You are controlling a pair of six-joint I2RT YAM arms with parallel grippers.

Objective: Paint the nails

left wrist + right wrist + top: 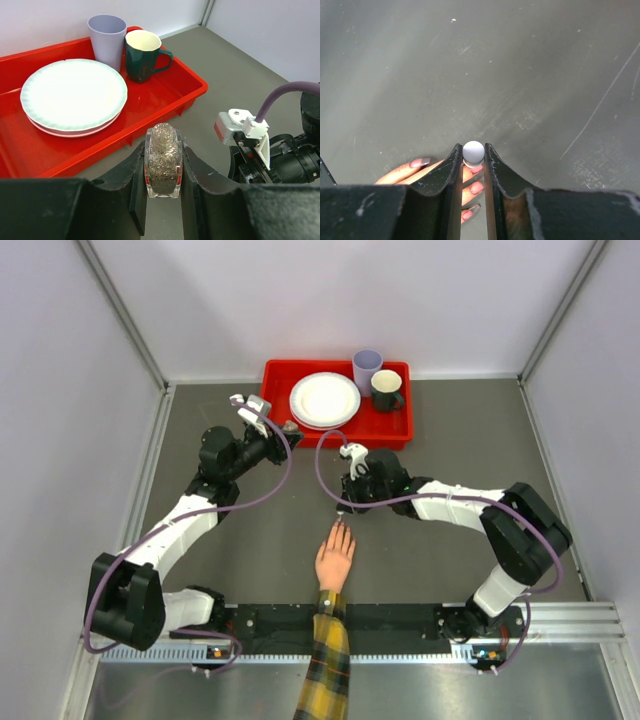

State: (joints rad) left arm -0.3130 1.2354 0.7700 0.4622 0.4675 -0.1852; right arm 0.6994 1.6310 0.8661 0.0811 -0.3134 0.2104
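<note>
Peach hand (335, 562) lies at six o'clock, nails (476, 187) under the right tool (473, 150), pinched on a white cap (473, 152). The left tool (163, 150) grips the bottle (163, 167). Off-centre descent may smear skin.

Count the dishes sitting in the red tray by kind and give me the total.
Plates: 2, stacked
Lavender tumbler: 1
Dark green mug: 1
Total: 4
</note>
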